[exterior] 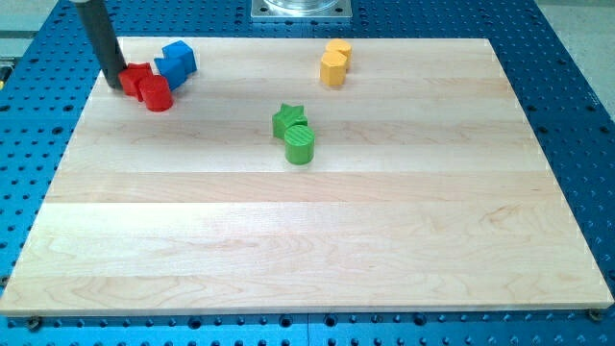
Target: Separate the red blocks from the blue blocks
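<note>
Two red blocks sit at the view's top left: a red block (pixel 135 78) and a red cylinder (pixel 156 94) touching it on its lower right. Two blue blocks (pixel 177 61) sit pressed together just right of and above the red ones, touching them. My rod comes down from the top left, and my tip (pixel 113 85) rests on the board against the left side of the upper red block.
A green star (pixel 289 118) and a green cylinder (pixel 300 145) sit together near the board's middle. Two yellow blocks (pixel 334 62) sit together at the top, right of centre. The wooden board (pixel 307 240) lies on a blue perforated table.
</note>
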